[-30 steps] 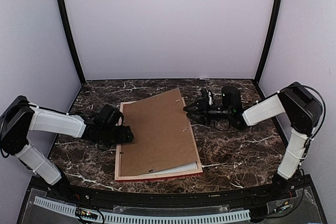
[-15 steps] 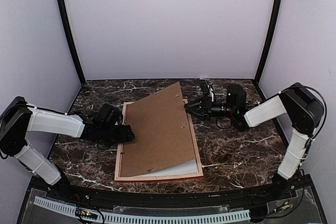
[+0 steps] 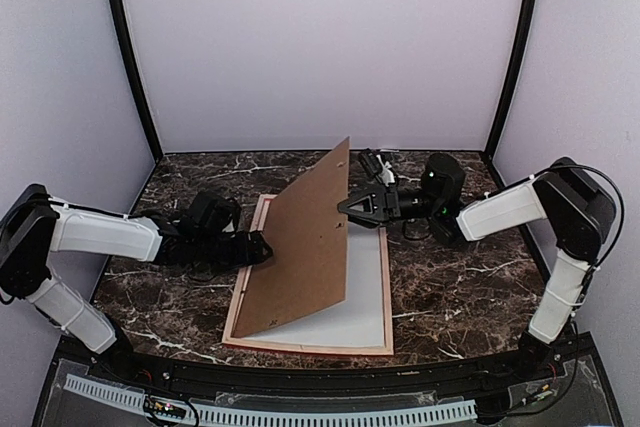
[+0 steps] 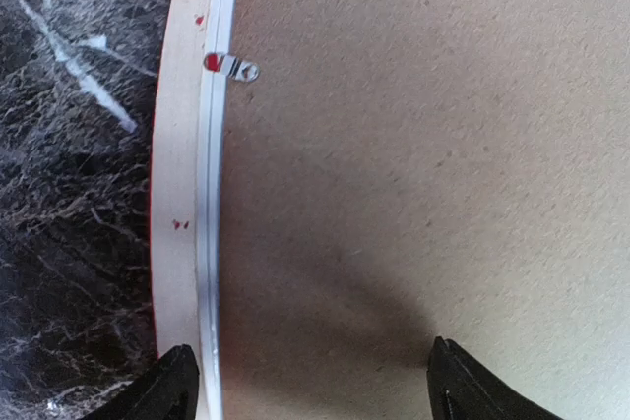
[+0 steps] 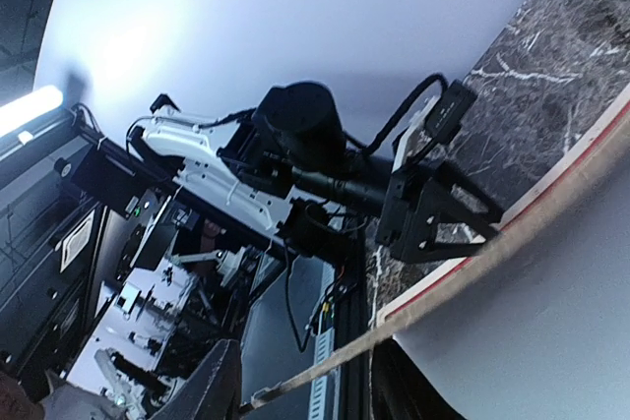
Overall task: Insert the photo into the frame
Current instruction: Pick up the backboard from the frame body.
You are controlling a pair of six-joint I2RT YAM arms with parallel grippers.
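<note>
One frame [image 3: 386, 287], one board [image 3: 305, 247]. My right tool [image 3: 347, 206] pinches the board; my left tool [image 3: 262, 247] gapes empty, alone seeing a clip [image 4: 232, 67].

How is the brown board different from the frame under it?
The brown backing board is tilted up on one long edge; the frame lies flat. The board is solid brown; the frame is a thin pale border with a red edge. Both are rectangles.

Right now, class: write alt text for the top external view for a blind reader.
The right gripper holds a flat brown backing board tilted up off a pale wooden picture frame lying back-up on a dark marble table. The open left gripper sits at the frame's left rail.
</note>
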